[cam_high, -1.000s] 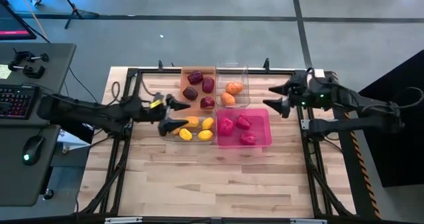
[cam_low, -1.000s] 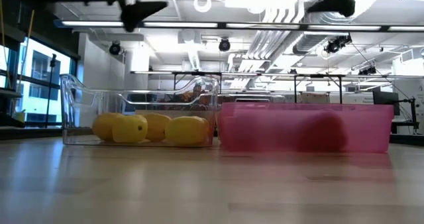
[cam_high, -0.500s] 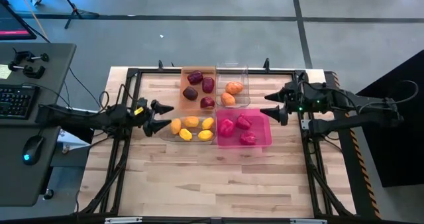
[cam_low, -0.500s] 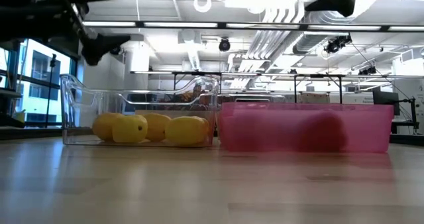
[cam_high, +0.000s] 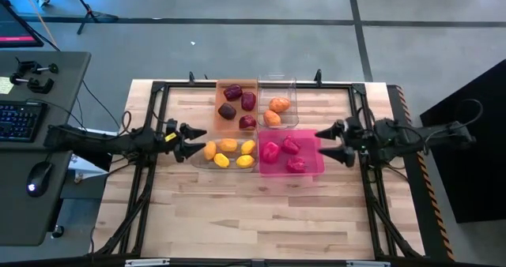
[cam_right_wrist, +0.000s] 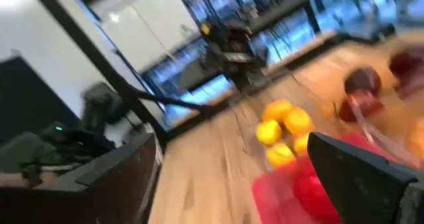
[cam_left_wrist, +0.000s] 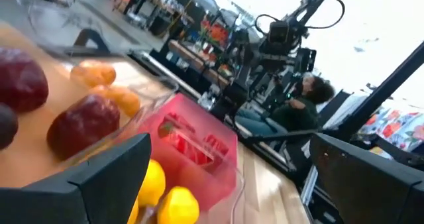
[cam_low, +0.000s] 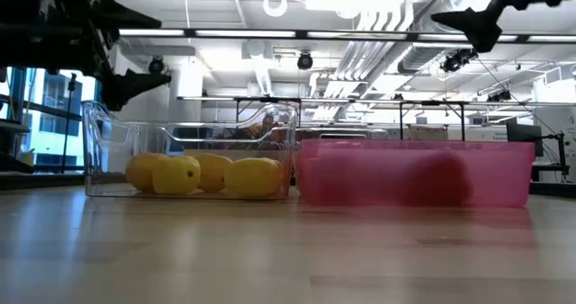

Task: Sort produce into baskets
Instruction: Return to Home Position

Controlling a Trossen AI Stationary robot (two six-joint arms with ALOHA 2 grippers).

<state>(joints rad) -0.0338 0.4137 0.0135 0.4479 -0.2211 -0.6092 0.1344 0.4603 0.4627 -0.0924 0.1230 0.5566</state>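
Fingers — left gripper (cam_high: 202, 140) spread, empty | right gripper (cam_high: 322, 144) spread, empty

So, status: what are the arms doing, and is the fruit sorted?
Left gripper: jaws open, empty, beside the yellow-filled bin. Right gripper: jaws open, empty, by the pink bin. Produce all binned. Nothing in the way.

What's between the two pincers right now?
High view: between left pincer and right pincer lie the clear bin of yellow produce and the pink bin.
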